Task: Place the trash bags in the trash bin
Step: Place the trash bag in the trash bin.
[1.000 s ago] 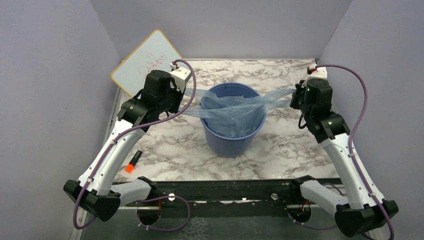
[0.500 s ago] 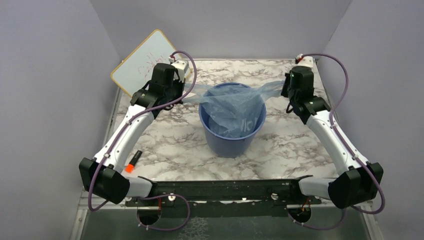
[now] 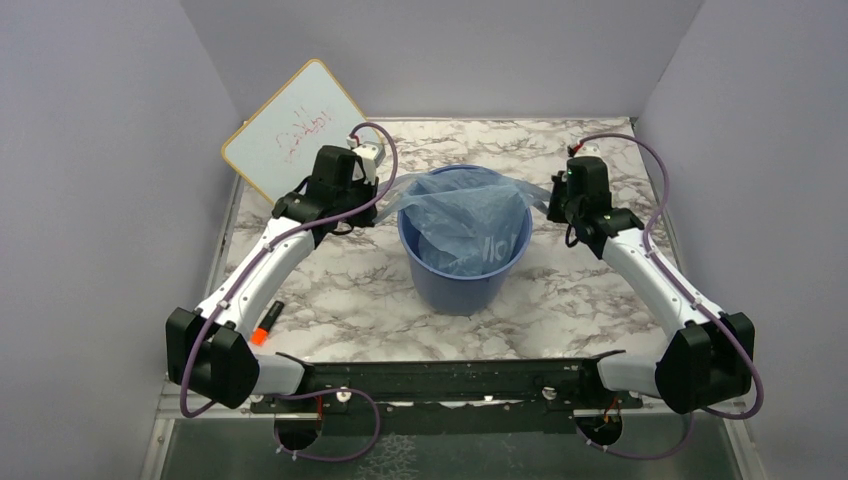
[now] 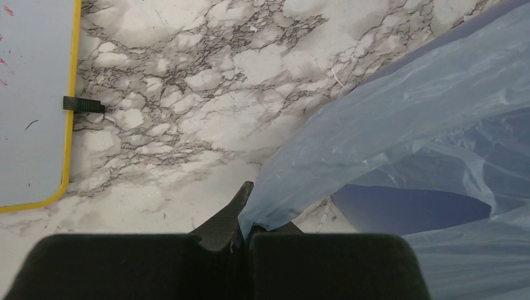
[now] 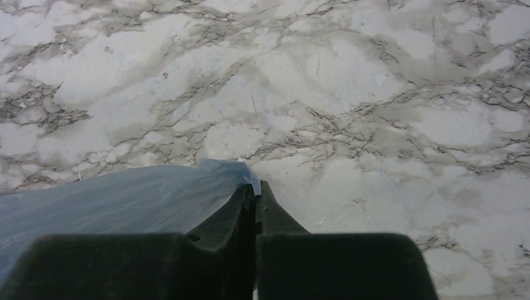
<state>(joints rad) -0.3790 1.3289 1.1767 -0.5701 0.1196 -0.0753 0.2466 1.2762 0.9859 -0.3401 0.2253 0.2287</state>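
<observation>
Bag (image 3: 462,215) lies draped across the mouth of the bin (image 3: 462,285), its middle sagging inside while two corners stretch out past the rim to either side. The bin stands upright near the middle of the table (image 3: 350,290), whose top is white marble patterned with grey veins. The left gripper (image 4: 245,209) is clenched on the bag's left edge just beside the rim, with the film bunched between its black fingers. The right gripper (image 5: 255,195) pinches the opposite corner tight, well above bare marble. A board (image 3: 290,130), white with red writing and a yellow edge, stands tilted at the back left corner. A marker (image 3: 266,325) with an orange end lies near the table's left edge, close to the left arm. A black rail (image 3: 450,375) runs along the near edge between the arm bases. Plain lavender-grey walls (image 3: 450,50) close in the back and both sides.
</observation>
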